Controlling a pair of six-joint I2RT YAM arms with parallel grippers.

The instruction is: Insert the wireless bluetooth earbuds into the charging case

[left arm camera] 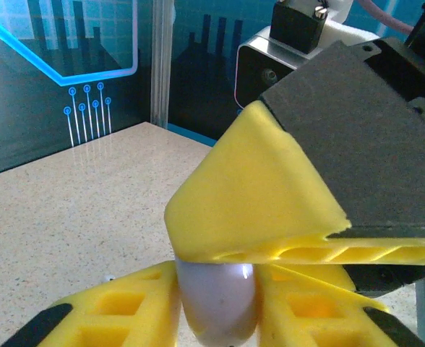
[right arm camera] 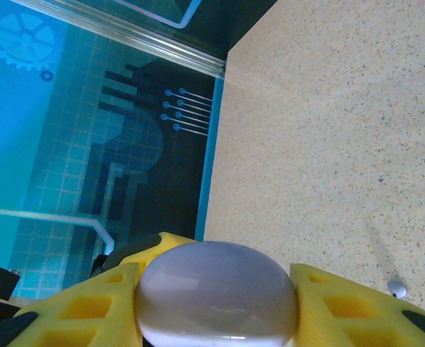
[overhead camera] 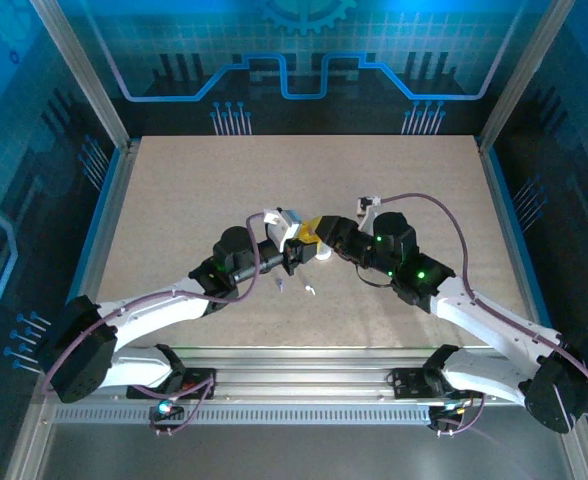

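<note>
My right gripper [right arm camera: 216, 271] is closed partway on the charging case [right arm camera: 216, 296], a smooth pale lavender pebble. Its broad rounded face fills the gap between my two yellow fingers, and both of them touch its sides. My left gripper [left arm camera: 216, 278] meets it from the other side. In the left wrist view a narrow rounded end of the same pale case sits between my left fingers [left arm camera: 118, 311], which have narrowed to a small gap and look to be touching it on both sides. One yellow finger of the right gripper lies across the top of the case there, with its black body behind it. From above, both grippers come together nose to nose near the middle of the table [overhead camera: 174, 200], left arm reaching in from the lower left and right arm from the lower right, and a small white patch of the case shows just below the yellow fingertips. The case is held up off the surface between them. Two of the earbuds [overhead camera: 279, 287] lie loose on the speckled tabletop as tiny pale specks, just on the near side of the grippers, close together but apart from each other. Another small speck sits on the table at the lower right of the right wrist view. I cannot tell whether the case's lid is open or closed.
</note>
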